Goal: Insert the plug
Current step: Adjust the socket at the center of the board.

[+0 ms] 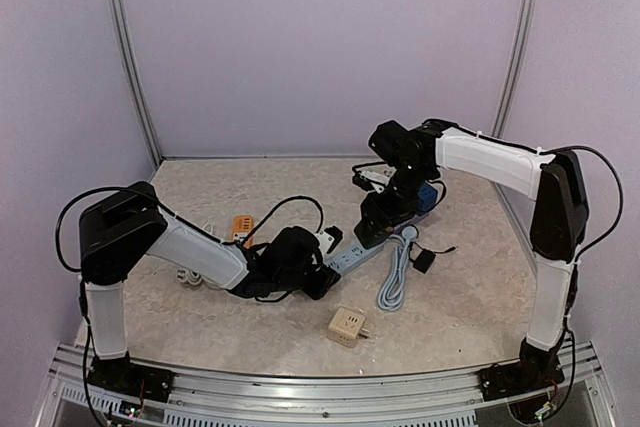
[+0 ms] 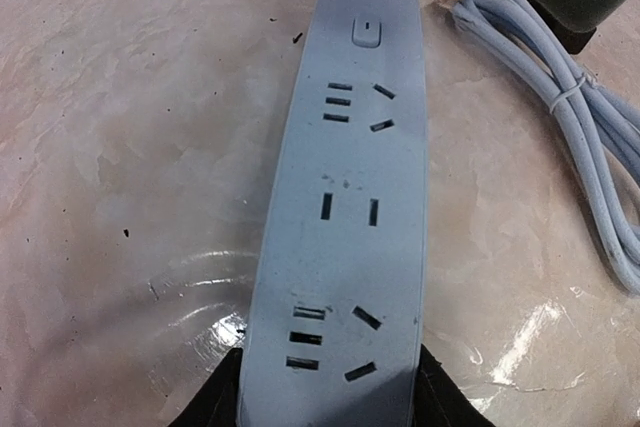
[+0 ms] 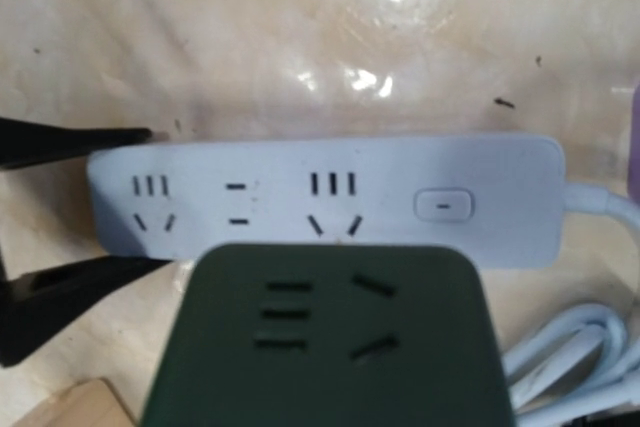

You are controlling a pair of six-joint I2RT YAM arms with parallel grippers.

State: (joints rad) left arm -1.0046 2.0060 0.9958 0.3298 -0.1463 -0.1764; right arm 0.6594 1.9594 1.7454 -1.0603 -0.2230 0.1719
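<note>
Gripping the pale power strip (image 2: 345,197) on the desk (image 1: 200,317) with your left tool (image 2: 328,372), fingers (image 2: 215,392) pressed on both sides of its switchless end, your right tool (image 1: 373,232) clenched on the green plug (image 3: 325,337), close over the strip's switch half.

one blue power strip (image 2: 340,207), one green socket block (image 3: 320,347), one beige adapter (image 1: 347,326), one bundled cord (image 1: 396,279)

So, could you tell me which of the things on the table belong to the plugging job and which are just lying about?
Job:
- light blue power strip
- its coiled lead
- dark green adapter block, held over the strip

Lying about:
- beige adapter
- orange item
- small black piece
</note>
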